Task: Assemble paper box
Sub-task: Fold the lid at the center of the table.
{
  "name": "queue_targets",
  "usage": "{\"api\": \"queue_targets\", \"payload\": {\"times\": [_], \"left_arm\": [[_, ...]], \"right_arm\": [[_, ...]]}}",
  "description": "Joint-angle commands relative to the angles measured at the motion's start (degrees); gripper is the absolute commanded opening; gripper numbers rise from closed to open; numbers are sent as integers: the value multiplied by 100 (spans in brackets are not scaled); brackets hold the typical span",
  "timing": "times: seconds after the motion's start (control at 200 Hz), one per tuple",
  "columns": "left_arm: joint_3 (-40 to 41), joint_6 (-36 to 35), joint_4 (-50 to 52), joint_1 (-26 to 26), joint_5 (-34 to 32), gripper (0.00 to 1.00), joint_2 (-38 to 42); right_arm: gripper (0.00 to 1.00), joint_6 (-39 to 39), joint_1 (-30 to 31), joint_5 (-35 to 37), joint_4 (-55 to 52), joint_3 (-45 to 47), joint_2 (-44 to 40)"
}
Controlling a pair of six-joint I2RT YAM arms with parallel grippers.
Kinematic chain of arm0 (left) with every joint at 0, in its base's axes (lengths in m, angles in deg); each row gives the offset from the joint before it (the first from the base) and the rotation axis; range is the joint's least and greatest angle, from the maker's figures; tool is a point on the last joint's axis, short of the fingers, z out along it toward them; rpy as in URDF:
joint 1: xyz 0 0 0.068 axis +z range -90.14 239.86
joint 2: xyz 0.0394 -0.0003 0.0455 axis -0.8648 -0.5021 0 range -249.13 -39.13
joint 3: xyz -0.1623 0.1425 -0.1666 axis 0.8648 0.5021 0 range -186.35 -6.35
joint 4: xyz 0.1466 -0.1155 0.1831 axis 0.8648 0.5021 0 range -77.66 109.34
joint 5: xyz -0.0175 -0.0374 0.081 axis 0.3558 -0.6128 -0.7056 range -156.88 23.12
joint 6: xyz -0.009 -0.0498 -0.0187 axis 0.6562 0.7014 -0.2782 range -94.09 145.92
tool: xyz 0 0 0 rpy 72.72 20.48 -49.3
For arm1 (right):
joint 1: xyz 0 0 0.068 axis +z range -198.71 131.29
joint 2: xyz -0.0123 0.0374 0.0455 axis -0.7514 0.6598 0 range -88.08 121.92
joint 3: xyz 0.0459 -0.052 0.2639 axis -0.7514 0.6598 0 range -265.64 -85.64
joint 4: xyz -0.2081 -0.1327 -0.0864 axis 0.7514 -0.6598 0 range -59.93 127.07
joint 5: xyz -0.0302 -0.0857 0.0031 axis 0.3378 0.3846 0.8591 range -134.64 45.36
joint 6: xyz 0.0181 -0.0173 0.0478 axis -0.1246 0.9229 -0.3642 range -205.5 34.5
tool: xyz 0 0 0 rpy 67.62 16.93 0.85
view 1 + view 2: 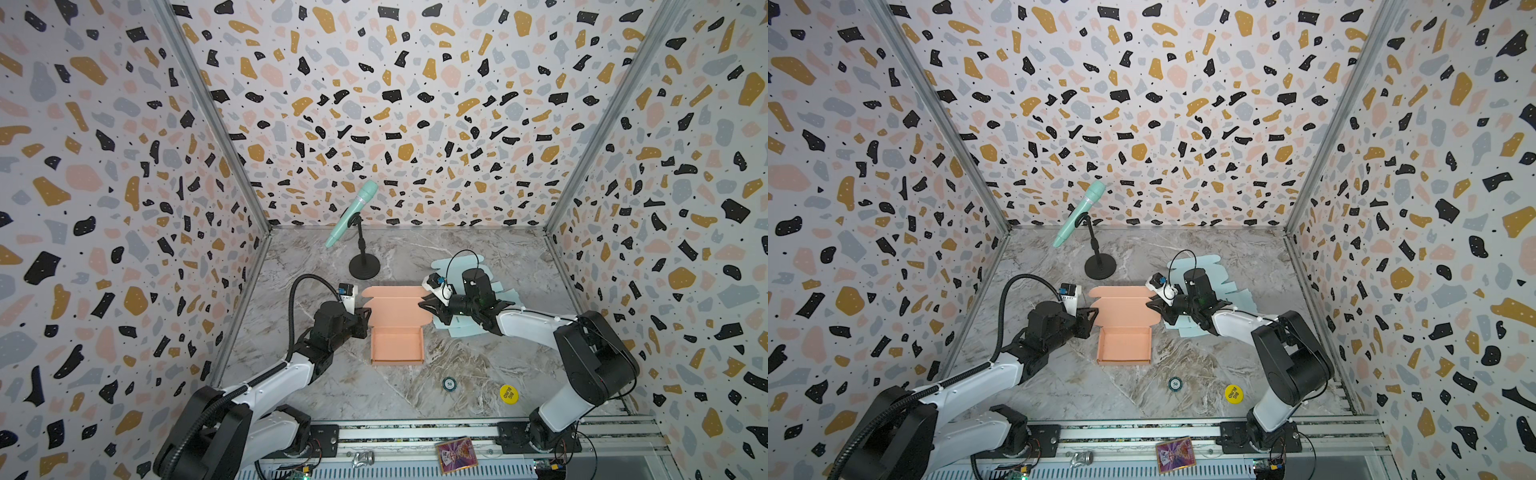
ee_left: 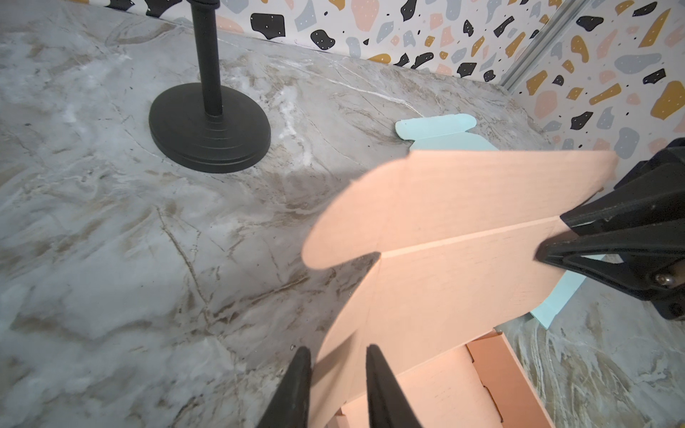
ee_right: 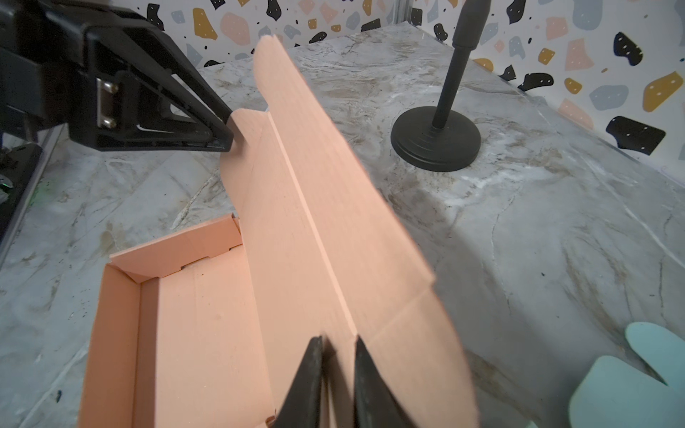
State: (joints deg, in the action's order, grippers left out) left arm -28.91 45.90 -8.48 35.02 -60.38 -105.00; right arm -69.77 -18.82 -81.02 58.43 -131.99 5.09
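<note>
The marble bench (image 1: pixel 478 257) carries everything, and near its middle sits the peach paper box (image 1: pixel 397 345). Its tray is already walled up and its lid (image 1: pixel 395 307) leans back toward the far wall. That is the big risk: the tray is light and nothing pins it down. If the two arms swing the lid forward unevenly, the whole box could skid or twist on the slick surface.

Now the lid itself. It is one broad sheet with a crease across it, held only at its two side edges. If one arm leads the other, the panel may buckle along the wrong line instead of hinging cleanly at the tray's back wall.

On to the right tool (image 3: pixel 335 355). It looks part open around the lid's side flap, with the cardboard loose between its jaws. A hard squeeze from here could crush or tear that thin flap.

The left tool (image 2: pixel 339 370) straddles the opposite flap, with card between its jaws. It has not actually bitten down yet. If it does not, that side could slip free as the lid is folded, and the lid would swing crooked.

Just beside the box, under the right arm, lies a flat mint blank (image 1: pixel 465 330). A low pass of that arm could drag it. The microphone stand (image 1: pixel 364 266) stands just behind the lid, close enough to be clipped if the lid is tipped back any further.

Smallest worry: the side flaps must tuck inside the tray walls, and a splayed one would jam on the rim.
</note>
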Motion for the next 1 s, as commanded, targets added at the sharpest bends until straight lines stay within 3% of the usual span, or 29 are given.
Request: {"api": "queue_targets", "payload": {"times": [0.0,0.606,0.996], "left_arm": [[-125,-39,-59,-20,114,25,139],[-257,-109,-120,-125,272,27,-11],[-290,-131,-107,-128,272,16,4]], "right_arm": [[17,-38,-7,24,-124,-217,-66],[16,166,68,175,-262,-252,-80],[16,220,127,298,-309,-278,-90]]}}
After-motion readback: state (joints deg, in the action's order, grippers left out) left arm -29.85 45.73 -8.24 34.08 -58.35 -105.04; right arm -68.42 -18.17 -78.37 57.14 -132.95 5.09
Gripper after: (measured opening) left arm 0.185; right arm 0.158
